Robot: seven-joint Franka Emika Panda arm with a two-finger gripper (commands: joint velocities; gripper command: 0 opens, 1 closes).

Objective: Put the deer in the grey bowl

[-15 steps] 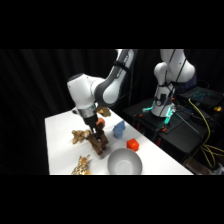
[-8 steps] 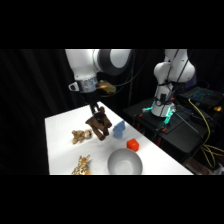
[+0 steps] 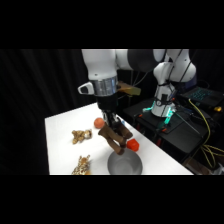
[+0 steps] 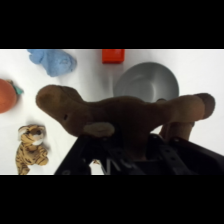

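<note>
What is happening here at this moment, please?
The white robot arm holds the brown deer in its gripper, lifted off the white table. The deer hangs just above the rim of the grey bowl, which looks empty in the wrist view, so the deer is not in it yet. A tan plush animal, a striped tiger toy, a blue toy and two orange-red things lie around on the table.
</note>
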